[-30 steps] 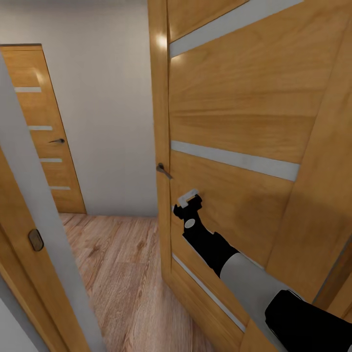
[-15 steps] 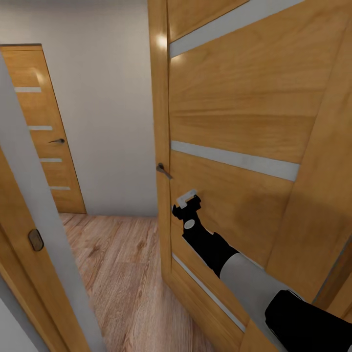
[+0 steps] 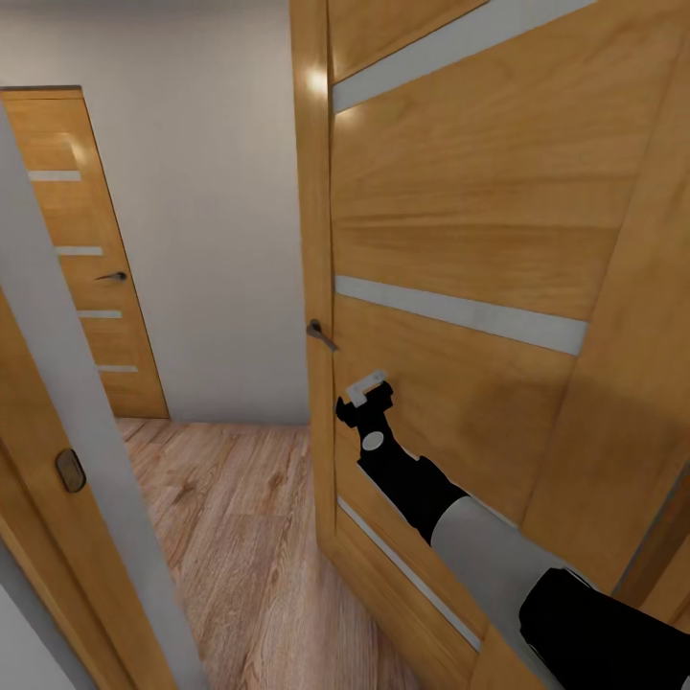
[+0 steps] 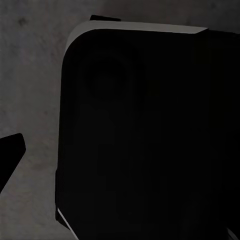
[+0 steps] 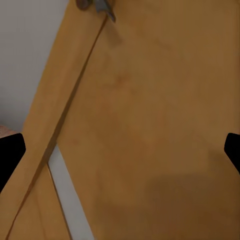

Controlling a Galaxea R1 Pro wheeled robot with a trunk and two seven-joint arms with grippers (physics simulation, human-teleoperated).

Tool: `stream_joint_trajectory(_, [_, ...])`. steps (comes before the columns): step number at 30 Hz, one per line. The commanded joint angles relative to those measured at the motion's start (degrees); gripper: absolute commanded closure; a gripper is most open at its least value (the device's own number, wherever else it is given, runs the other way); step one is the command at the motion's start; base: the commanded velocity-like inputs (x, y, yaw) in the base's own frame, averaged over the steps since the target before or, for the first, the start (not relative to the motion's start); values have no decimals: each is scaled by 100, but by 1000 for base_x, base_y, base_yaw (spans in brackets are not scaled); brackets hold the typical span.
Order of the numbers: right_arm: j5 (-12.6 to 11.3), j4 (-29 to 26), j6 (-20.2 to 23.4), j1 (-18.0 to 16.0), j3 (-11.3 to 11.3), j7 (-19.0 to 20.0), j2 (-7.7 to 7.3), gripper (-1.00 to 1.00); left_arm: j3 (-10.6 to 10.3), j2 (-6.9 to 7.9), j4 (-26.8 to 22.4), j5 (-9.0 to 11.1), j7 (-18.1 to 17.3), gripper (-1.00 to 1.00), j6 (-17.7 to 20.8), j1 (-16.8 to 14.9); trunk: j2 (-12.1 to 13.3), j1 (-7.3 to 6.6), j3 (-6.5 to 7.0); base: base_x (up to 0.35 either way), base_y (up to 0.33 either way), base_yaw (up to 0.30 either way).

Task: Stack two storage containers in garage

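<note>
A large wooden door [image 3: 460, 259] with pale horizontal strips stands ajar just ahead, filling the way to the right; its dark lever handle [image 3: 321, 334] sits at its free edge. Beyond lies a wood plank floor [image 3: 230, 517], a grey wall [image 3: 211, 211] and a second, closed wooden door [image 3: 81, 249] with its own handle. A door frame [image 3: 57, 402] crosses at left. The right gripper [image 3: 364, 395] is in front of the open door's face below the handle, fingers spread wide, holding nothing. The left gripper's state cannot be told. Two doors are counted.
</note>
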Motion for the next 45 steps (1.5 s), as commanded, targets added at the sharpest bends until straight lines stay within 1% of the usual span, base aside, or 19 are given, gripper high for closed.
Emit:
stream_joint_trajectory(1, [5, -2, 28, -7, 24, -32, 0, -100, 0, 0, -1, 55, 1, -100, -14, 1, -3, 0, -6, 0, 0, 0])
stream_joint_trajectory(5, [30, 74, -169, -7, 33, -4, 0, -100, -3, 3, -1, 55, 1, -100, -14, 1, -3, 0, -6, 0, 0, 0])
stream_joint_trajectory(6, [45, 119, -435, -7, 44, 2, 0, -100, -3, 3, -1, 55, 0, -100, -14, 2, -3, 0, -6, 0, 0, 0])
stream_joint_trajectory(7, [52, 132, -555, -7, 64, 4, 0, -100, -3, 3, -1, 55, -2, -100, -14, 1, -3, 0, -6, 0, 0, 0])
stream_joint_trajectory(8, [78, 141, -651, -7, 150, -7, 0, -100, -3, 3, -1, 55, -4, -100, -14, 2, -3, 0, -6, 0, 0, 0])
stream_joint_trajectory(9, [121, 149, -713, -7, 303, -34, 0, -100, -4, 3, -1, 55, -5, -100, -14, 2, -3, 0, -6, 0, 0, 0])
stream_joint_trajectory(10, [177, 157, -772, -7, 588, -66, 0, -100, -4, 2, -1, 55, -7, -100, -14, 0, -3, 0, -6, 0, 0, 0])
stream_joint_trajectory(12, [188, 161, -793, -7, 814, -89, 0, -100, -4, 3, -1, 55, -7, -100, -14, 1, -3, 0, -6, 0, 0, 0])
stream_joint_trajectory(15, [196, 160, -688, -7, 1058, -123, 0, -100, -4, 3, -1, 55, -8, -100, -14, -1, -3, 0, -6, 0, 0, 0])
stream_joint_trajectory(17, [185, 158, -536, -7, 1081, -120, 0, -100, -4, 4, -1, 55, -7, -100, -14, -1, -3, 0, -6, 0, 0, 0])
stream_joint_trajectory(22, [168, 164, -420, -7, 1089, -109, 0, -100, -11, 4, -1, 55, -8, -100, -14, -2, -3, 0, -6, 0, 0, 0])
stream_joint_trajectory(30, [161, 192, -416, -7, 1091, -100, 0, -100, -12, 4, -1, 55, -8, -100, -14, 0, -3, 0, -6, 0, 0, 0])
stream_joint_trajectory(34, [162, 394, -498, -7, 1094, -94, 0, -100, -12, 4, -6, 55, -8, -100, -14, 1, -3, 0, -6, 0, 0, 0])
stream_joint_trajectory(36, [166, 623, -679, -7, 1097, -91, 0, -100, -12, 0, -8, 55, -8, -100, -14, 0, -3, 0, -6, 0, 0, 0])
stream_joint_trajectory(37, [164, 805, -899, -7, 1098, -87, 0, -100, -12, -2, -8, 55, -8, -100, -14, -1, -3, 0, -6, 0, 0, 0])
stream_joint_trajectory(39, [164, 1009, -1163, -7, 1099, -85, 0, -100, -12, -3, -9, 52, -8, -100, -14, -1, -3, 0, -6, 0, 0, 0])
stream_joint_trajectory(40, [165, 1210, -1405, -7, 1097, -84, 0, -100, -12, -4, -9, 47, -8, -100, -14, -2, -3, 0, -6, 0, 0, 0])
stream_joint_trajectory(42, [170, 1423, -1665, -7, 1090, -83, 0, -100, -12, -4, -9, 42, -10, -100, -14, -2, -3, 0, -6, 0, 0, 0])
stream_joint_trajectory(45, [175, 1558, -1828, -7, 1084, -82, 0, -100, -17, -5, -9, 39, -14, -100, -14, -2, -3, 0, -6, 17, 0, 0])
